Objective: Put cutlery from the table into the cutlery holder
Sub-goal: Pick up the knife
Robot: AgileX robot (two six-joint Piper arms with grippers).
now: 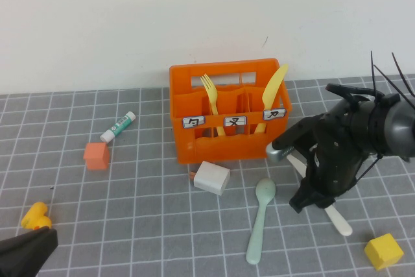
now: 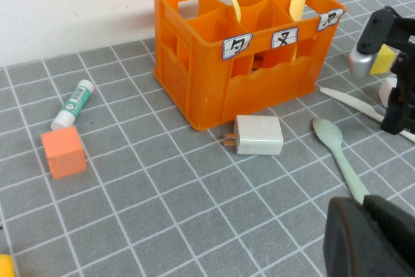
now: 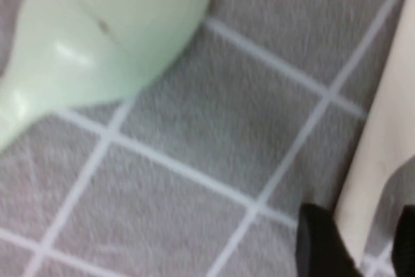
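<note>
The orange cutlery holder (image 1: 220, 148) stands at the back middle of the tiled table (image 1: 149, 218). A pale yellow fork (image 1: 211, 92) and a pale yellow knife (image 1: 275, 85) stand in it. The holder also shows in the left wrist view (image 2: 214, 89). The mint-green spoon (image 1: 260, 218) lies in front of it, seen too in the right wrist view (image 3: 104, 37). The cream-white knife (image 1: 338, 220) lies to the spoon's right. My right gripper (image 1: 302, 203) is down at the table, open, its fingers straddling the knife (image 3: 382, 160). My left gripper (image 1: 47, 243) is shut and empty at the front left.
A white charger plug (image 1: 212, 177) lies just in front of the holder. An orange cube (image 1: 96, 155) and a glue stick (image 1: 118, 126) lie to the left. A yellow cube (image 1: 383, 251) sits front right, a yellow toy (image 1: 35, 215) front left.
</note>
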